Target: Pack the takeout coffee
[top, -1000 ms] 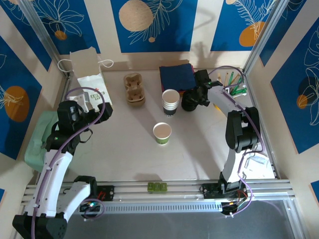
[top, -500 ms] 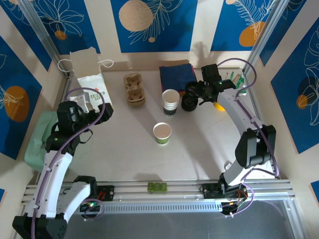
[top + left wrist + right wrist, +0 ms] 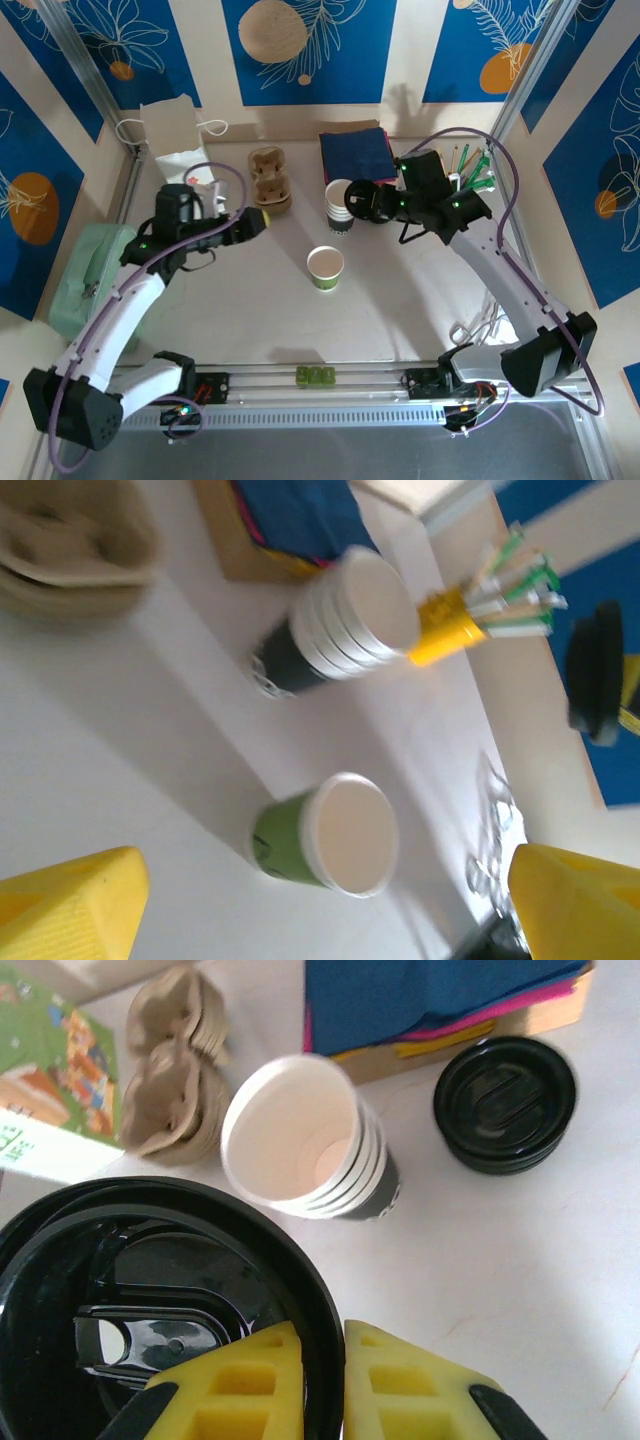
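Right fingers (image 3: 250,1380) are pinched narrow on the rim of the black lid (image 3: 150,1300), one yellow pad on each side of the edge; the lid runs off the left and bottom of the right wrist view, so its full circle is cut off. From above, the lid blends into the dark wrist just beside the stack of cups (image 3: 341,207); I cannot tell whether it touches the stack.

Left fingers (image 3: 70,910) stand wide with nothing between them; they show as yellow tips at the bottom corners of the left wrist view, the rest cut off.

The takeout coffee cup (image 3: 325,267) stands upright and lidless on the open middle of the surface (image 3: 250,300), on the near side of the stack and apart from it; white rim, green base. The left wrist view frames it between the two tips but beyond them, untouched; that view is blurred and the print on the base is unreadable. A dark shape (image 3: 595,670) at its right edge is too smeared to name.

The pile of loose lids (image 3: 505,1100) sits just beside the tray of napkins (image 3: 430,995), which the top edge crops; cup carriers (image 3: 175,1090) lie on the stack's other side.
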Available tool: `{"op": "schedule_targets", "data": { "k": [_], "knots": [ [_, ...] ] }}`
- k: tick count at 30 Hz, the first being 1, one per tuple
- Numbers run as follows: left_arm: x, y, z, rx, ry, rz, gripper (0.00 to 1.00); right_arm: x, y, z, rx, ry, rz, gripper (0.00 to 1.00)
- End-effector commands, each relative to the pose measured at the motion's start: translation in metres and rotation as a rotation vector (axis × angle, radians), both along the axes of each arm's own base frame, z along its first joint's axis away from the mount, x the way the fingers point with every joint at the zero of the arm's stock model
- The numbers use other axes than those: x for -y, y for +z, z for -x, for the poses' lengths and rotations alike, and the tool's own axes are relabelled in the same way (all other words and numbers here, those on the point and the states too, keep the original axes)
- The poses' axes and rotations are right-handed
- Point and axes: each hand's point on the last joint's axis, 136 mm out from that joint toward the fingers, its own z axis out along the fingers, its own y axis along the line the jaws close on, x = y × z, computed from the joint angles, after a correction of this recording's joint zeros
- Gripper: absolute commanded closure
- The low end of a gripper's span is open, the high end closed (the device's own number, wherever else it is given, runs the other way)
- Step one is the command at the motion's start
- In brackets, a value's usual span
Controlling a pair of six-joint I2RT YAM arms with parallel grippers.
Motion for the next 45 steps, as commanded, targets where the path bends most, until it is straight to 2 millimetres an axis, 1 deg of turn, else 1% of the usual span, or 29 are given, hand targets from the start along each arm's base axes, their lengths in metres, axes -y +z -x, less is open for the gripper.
{"op": "schedule_targets", "data": {
  "k": [1,3,5,6,9,11,13,16,18,20,24,26,27,32,35,37,40,45],
  "knots": [
    [0.050,0.024,0.018,0.017,-0.167,0.068,0.07,-0.018,0.001,0.022,0.011,0.118,-0.036,0.87],
    [0.073,0.023,0.026,0.004,-0.227,0.082,0.08,-0.025,-0.002,0.033,0.018,0.159,-0.044,0.87],
    [0.087,0.028,0.034,0.023,-0.275,0.104,0.08,-0.031,-0.006,0.042,0.028,0.187,-0.045,0.87],
    [0.092,0.035,0.039,0.057,-0.298,0.112,0.07,-0.034,-0.007,0.046,0.031,0.199,-0.048,0.87],
    [0.101,0.049,0.051,0.141,-0.333,0.139,0.05,-0.038,-0.012,0.057,0.023,0.217,-0.053,0.87],
    [0.105,0.052,0.057,0.146,-0.350,0.168,0.05,-0.042,-0.014,0.063,0.026,0.231,-0.050,0.87],
    [0.107,0.050,0.058,0.138,-0.342,0.181,0.05,-0.046,-0.015,0.068,0.028,0.242,-0.048,0.87],
    [0.107,0.040,0.053,0.112,-0.297,0.173,0.06,-0.053,-0.016,0.074,0.032,0.254,-0.050,0.87],
    [0.106,0.032,0.046,0.081,-0.256,0.161,0.10,-0.058,-0.019,0.077,0.030,0.259,-0.051,0.87],
    [0.109,0.028,0.045,0.065,-0.264,0.161,0.12,-0.062,-0.020,0.079,0.029,0.261,-0.047,0.87],
    [0.117,0.022,0.048,0.028,-0.304,0.192,0.30,-0.069,-0.021,0.081,0.020,0.256,-0.050,0.87],
    [0.120,0.021,0.052,0.019,-0.327,0.218,0.38,-0.071,-0.022,0.081,0.018,0.259,-0.037,0.87],
    [0.121,0.021,0.054,0.018,-0.338,0.234,0.40,-0.071,-0.023,0.081,0.019,0.257,-0.029,0.87],
    [0.120,0.013,0.059,0.006,-0.350,0.258,0.42,-0.076,-0.022,0.080,0.028,0.262,-0.018,0.86],
    [0.122,0.010,0.061,-0.008,-0.366,0.268,0.46,-0.078,-0.020,0.078,0.046,0.262,-0.009,0.86],
    [0.124,0.011,0.064,-0.001,-0.386,0.277,0.48,-0.079,-0.019,0.078,0.049,0.262,-0.006,0.87],
    [0.121,0.009,0.065,0.005,-0.375,0.267,0.58,-0.080,-0.018,0.078,0.045,0.266,0.000,0.86],
    [0.122,0.010,0.068,-0.003,-0.387,0.291,0.59,-0.083,-0.017,0.080,0.055,0.268,0.003,0.84]
  ]
}}
